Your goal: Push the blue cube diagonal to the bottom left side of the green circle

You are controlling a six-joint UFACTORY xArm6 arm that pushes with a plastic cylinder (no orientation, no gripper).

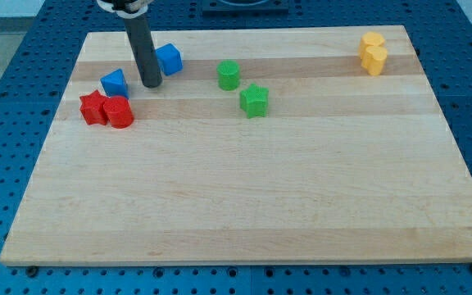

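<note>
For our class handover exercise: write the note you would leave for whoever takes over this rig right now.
My tip rests on the board between the two blue blocks, just left of the blue cube.
The green circle stands to the cube's right, apart from it.
Done: nothing visible; the cube sits upper left of the circle.
Left: push the cube down to the circle's bottom left.

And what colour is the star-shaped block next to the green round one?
Green too. The star block sits just below and right of the green circle in the camera view.
</note>
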